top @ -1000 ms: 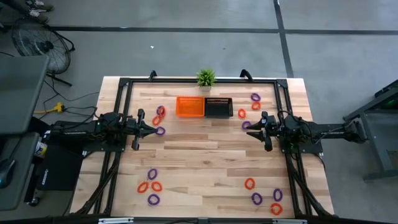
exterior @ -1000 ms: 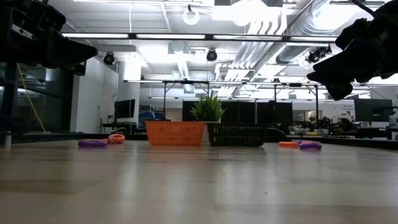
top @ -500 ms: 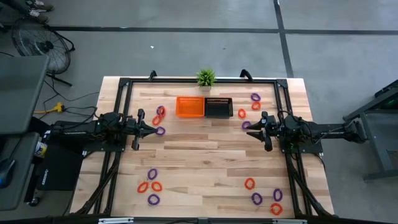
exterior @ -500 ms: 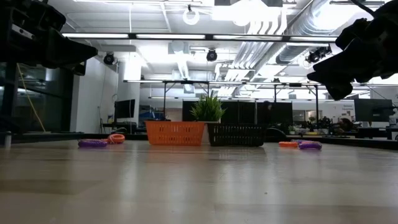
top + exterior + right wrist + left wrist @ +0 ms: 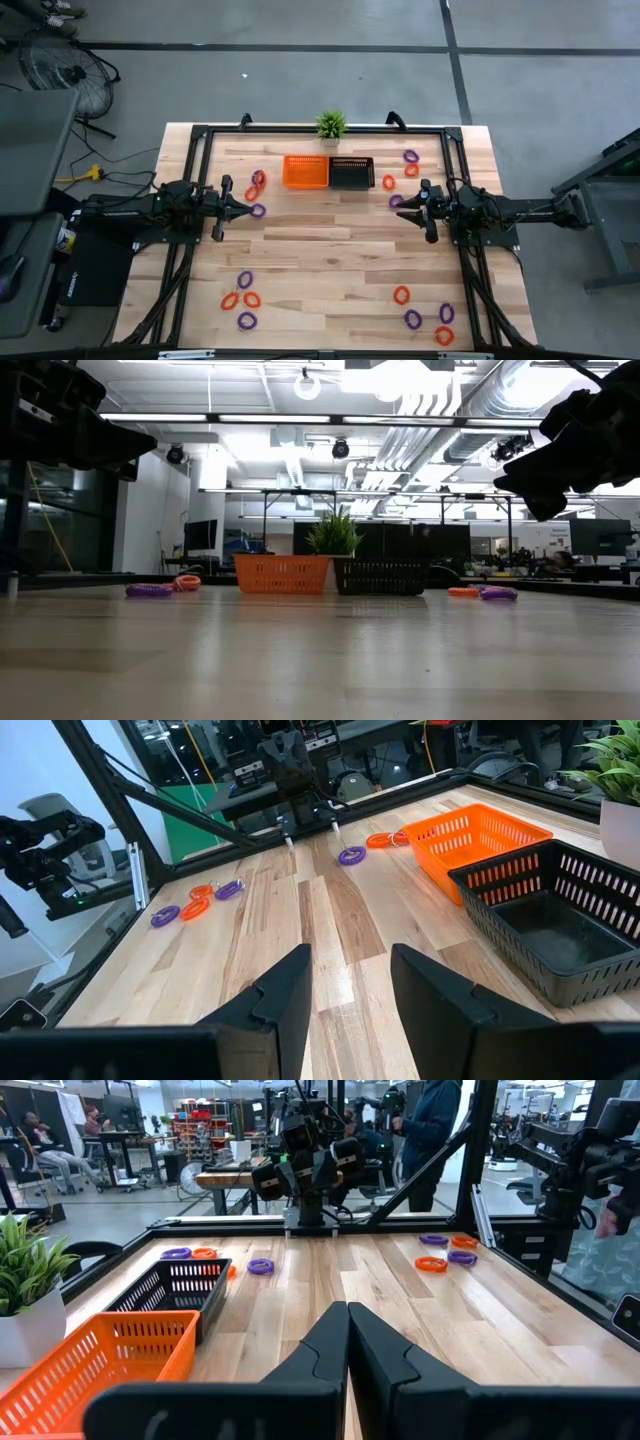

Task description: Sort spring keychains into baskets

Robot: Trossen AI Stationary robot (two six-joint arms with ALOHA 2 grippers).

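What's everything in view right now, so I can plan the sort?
spring keychains: about fifteen, orange-red and purple mixed, loose on the table in four clusters, one toward each corner; none seen in a basket
orange basket: one, far middle of the table
black basket: one, touching the orange basket's right side
potted plant: one, green, behind the baskets
table: one, light wood
person: one standing beyond the table, dark top
left gripper: shut, empty, above the table's left side
right gripper: open, empty, above the right side
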